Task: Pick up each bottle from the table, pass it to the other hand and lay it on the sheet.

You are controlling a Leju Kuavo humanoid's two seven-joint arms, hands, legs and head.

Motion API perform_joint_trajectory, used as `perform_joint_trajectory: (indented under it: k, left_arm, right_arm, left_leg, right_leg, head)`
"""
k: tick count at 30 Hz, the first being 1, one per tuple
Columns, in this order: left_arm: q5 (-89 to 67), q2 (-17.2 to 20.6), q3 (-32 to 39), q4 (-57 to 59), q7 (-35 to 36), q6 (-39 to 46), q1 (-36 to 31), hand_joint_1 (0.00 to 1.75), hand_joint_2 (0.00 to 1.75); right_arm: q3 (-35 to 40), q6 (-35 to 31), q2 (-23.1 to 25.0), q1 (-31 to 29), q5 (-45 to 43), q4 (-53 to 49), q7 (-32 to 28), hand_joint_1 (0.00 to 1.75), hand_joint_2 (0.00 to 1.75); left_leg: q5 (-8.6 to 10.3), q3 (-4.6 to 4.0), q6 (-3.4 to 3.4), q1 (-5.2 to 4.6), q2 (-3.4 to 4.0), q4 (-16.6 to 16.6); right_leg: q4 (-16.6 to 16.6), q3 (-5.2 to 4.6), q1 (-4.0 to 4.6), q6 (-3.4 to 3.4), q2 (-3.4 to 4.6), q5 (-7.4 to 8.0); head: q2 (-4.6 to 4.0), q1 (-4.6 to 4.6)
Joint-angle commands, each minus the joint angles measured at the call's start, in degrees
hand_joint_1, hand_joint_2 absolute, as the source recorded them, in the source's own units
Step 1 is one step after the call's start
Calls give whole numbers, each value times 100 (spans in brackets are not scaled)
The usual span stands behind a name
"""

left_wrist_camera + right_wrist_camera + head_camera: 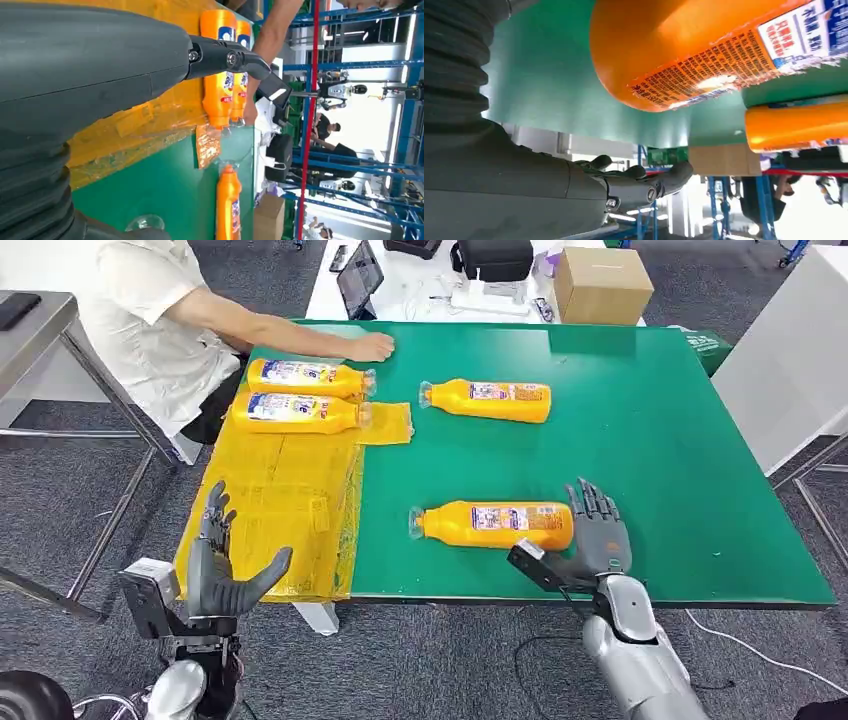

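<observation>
Four bottles: all orange, all lying on their sides, two on the bare green table and two on the yellow sheet.
Near bottle [495,524]: lies on the green table close to the near edge, cap pointing left, base pointing right, just beside the right hand.
Middle bottle [487,400]: lies farther back on the green, cap pointing left, well apart from the near bottle.
Sheet bottles: the nearer one [296,412] and the farther one [307,378] lie side by side at the far end of the sheet, caps pointing right.
Sheet [285,502]: yellow, thin and crinkled, covers the left strip of the table, with a small flap reaching right onto the green beside the caps.
Right hand [600,532]: open, fingers spread and pointing away, holding nothing; it stands at the base end of the near bottle, and whether it touches the bottle I cannot tell.
Left hand [222,570]: open and holding nothing, fingers upright and thumb out to the right, at the near left corner by the sheet's near edge.
Table [650,460]: green top.
Person [165,315]: sits at the far left, one hand [371,346] resting flat on the green just beyond the farther sheet bottle.
Cardboard box [601,284]: on a white table behind the green one.
</observation>
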Motion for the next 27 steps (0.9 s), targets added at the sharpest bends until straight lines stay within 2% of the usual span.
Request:
perform_joint_trajectory:
  k: [1,5,8,9,10,13,20,23,24,25,27]
  left_arm:
    - [41,47,-232,407,29,-16,-285,0,175]
    - [184,15,-99,329,-72,75,-342,0,175]
    - [218,41,-118,322,-52,58,-409,0,175]
    - [237,43,-144,338,-33,28,-422,0,175]
    - [257,46,-195,385,-20,-15,-451,0,175]
    - [303,37,-315,511,-31,-57,-525,0,175]
    - [355,39,-368,597,-42,-96,-600,0,175]
    - [405,35,-417,704,-46,-129,-691,0,175]
    - [416,38,-432,750,-49,-132,-723,0,175]
    - [416,38,-432,750,-49,-132,-723,0,175]
    - [416,38,-432,750,-49,-132,-723,0,175]
  right_arm:
    - [250,-292,157,-611,-67,1109,-207,0,175]
    - [309,-319,248,-629,-105,1100,-327,0,175]
    - [297,-100,375,-694,-396,1239,-554,0,175]
    - [341,-72,389,-706,-390,1283,-595,0,175]
    - [347,65,432,-725,-531,1372,-745,0,175]
    - [322,297,520,-807,-858,1693,-983,0,175]
    - [350,413,541,-894,-909,1925,-986,0,175]
    - [358,498,585,-1026,-933,2251,-890,0,175]
    - [369,445,591,-1057,-945,2344,-920,0,175]
    - [369,445,591,-1057,-945,2344,-920,0,175]
    - [369,445,591,-1057,-945,2344,-920,0,175]
  left_leg:
    - [-9,35,11,0,13,-8]
    - [-2,11,4,-1,6,-4]
    - [-2,9,3,1,8,-3]
    - [-12,41,10,3,19,-7]
    - [-5,19,6,1,14,-3]
    - [-9,36,11,2,13,-7]
    - [-1,9,5,-1,4,-4]
    - [-1,14,5,0,3,-5]
    - [-8,44,12,1,8,-10]
    - [-1,18,6,0,2,-5]
    - [-2,27,8,3,2,-6]
  right_leg:
    - [-11,34,6,-18,2,-4]
    - [-2,9,1,-9,1,-1]
    - [-3,7,3,-9,3,0]
    - [-7,37,10,-26,6,-6]
    - [-4,15,5,-14,6,-1]
    - [-9,35,8,-21,1,-5]
    - [-3,10,2,-8,-1,-1]
    - [-4,14,2,-10,-3,-1]
    - [-10,44,8,-25,-6,-7]
    - [-5,18,4,-12,-6,-2]
    - [-8,26,7,-16,-7,-2]
  head:
    - [0,2]
    - [0,0]
    - [0,0]
    - [0,0]
    - [0,0]
    - [0,2]
    - [0,2]
    - [0,2]
    - [0,2]
    - [0,0]
    - [0,2]
